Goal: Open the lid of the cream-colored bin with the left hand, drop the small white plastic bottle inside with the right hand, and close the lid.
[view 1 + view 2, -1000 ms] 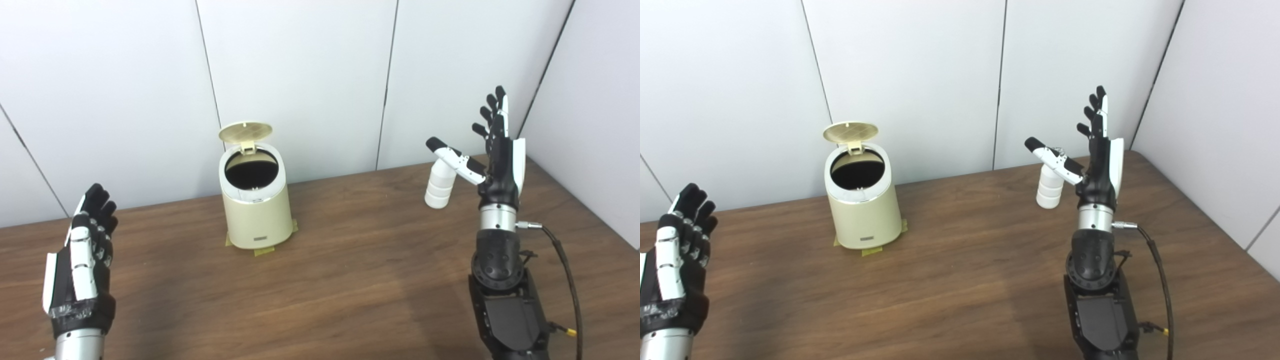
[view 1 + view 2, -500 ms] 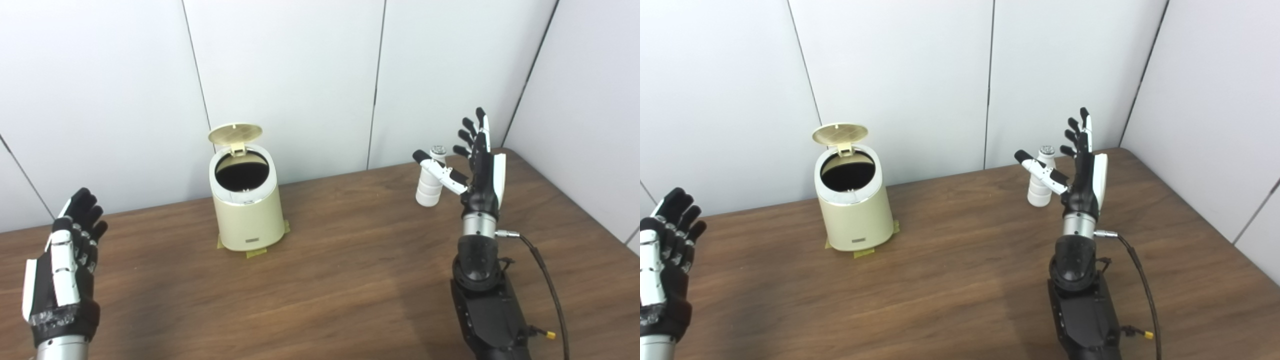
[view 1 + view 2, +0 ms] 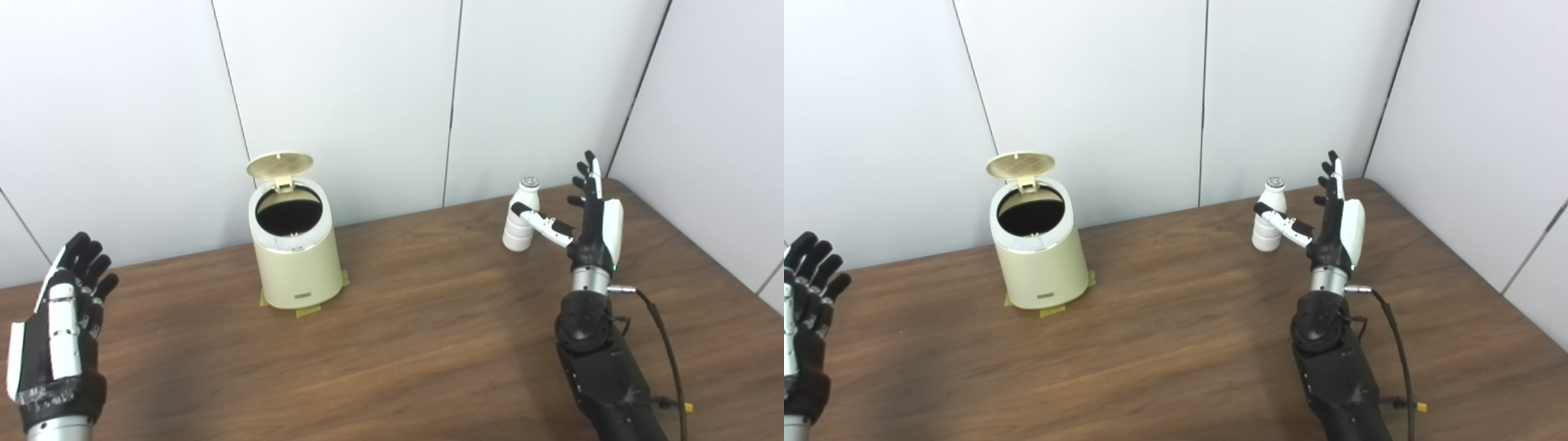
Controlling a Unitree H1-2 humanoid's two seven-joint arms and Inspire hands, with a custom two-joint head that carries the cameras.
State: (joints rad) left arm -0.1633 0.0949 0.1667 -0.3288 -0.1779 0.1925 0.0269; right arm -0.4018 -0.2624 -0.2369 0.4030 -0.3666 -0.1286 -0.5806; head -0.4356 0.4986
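The cream-colored bin [image 3: 296,248] stood with its lid [image 3: 280,165] raised; the right hand [image 3: 593,223], fingers spread and empty, hovered beside the upright white plastic bottle [image 3: 519,215]; the left hand [image 3: 58,331] waited with fingers apart, holding nothing.

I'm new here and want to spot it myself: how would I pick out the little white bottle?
Start at the wooden table and look to its far right corner, by the wall. The small white bottle stands upright there, just left of the right hand. Unlike the open cream bin, it is slim, ribbed and silver-capped.
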